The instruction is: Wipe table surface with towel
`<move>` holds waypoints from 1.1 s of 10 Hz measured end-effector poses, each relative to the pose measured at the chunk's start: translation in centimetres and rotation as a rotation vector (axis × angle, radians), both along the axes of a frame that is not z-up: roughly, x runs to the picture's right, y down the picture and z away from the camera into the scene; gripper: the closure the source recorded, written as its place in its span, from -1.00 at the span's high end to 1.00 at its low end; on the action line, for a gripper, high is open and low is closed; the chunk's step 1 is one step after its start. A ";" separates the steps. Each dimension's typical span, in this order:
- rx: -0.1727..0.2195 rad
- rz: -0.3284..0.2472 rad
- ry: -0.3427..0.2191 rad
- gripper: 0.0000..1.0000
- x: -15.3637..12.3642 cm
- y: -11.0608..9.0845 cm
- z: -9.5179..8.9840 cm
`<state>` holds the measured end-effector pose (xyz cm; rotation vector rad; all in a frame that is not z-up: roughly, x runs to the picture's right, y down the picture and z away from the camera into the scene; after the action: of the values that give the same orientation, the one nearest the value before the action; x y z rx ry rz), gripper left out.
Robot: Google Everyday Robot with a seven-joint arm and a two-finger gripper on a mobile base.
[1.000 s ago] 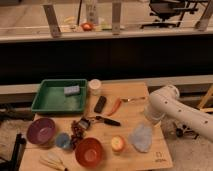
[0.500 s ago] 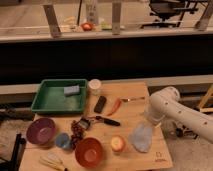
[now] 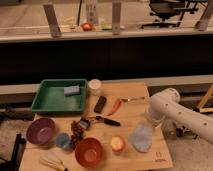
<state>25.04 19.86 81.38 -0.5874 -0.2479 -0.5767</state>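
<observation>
Towel: a pale blue-grey cloth towel [image 3: 141, 138], soft and bunched into a drooping, teardrop-like heap, wider at the bottom. It lies on the right front part of the table, just beside a round fruit.
Gripper: the gripper [image 3: 149, 122] sits at the end of the white arm, right at the narrow top of the towel. Whether it is apart, together or clamped on the cloth cannot be told.
Arm: a smooth, white, tube-shaped robot arm [image 3: 172, 107] with a rounded elbow. It comes in from the right edge and bends down toward the towel.
Table: a light wooden table [image 3: 135, 114] with a flat, matte, rectangular top.
Writing: a small dark mark [image 3: 159, 159] near the table's front right corner, too small to read. No other label can be read.
Fruit: a round yellow-and-red fruit [image 3: 118, 143], glossy, left of the towel.
Bowls: a round red-orange bowl [image 3: 89, 151] at the front and a round purple bowl [image 3: 40, 131] at the left, both smooth.
Cup: a small blue cup [image 3: 62, 141] between the two bowls.
Grapes: a lumpy cluster of dark grapes [image 3: 76, 131] behind the red-orange bowl.
Tools: a black-handled tool [image 3: 107, 120], a flat black rectangular block [image 3: 100, 104] and a slim red-orange utensil [image 3: 116, 105] in the middle.
Tray: a green rectangular plastic tray [image 3: 50, 102] at the back left, holding a blue-grey sponge block [image 3: 71, 90].
Container: a white cylindrical container [image 3: 94, 86] just right of the tray.
</observation>
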 end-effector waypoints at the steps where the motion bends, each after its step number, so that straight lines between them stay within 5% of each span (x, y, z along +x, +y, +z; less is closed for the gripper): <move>1: -0.002 -0.007 -0.003 0.60 0.1 0.2 0.2; 7: -0.064 0.010 -0.074 0.60 -1.5 2.0 -1.4; 11: -0.139 0.000 -0.041 0.60 -3.1 4.1 -1.1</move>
<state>21.90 23.92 80.26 -0.7107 -0.3285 -0.5745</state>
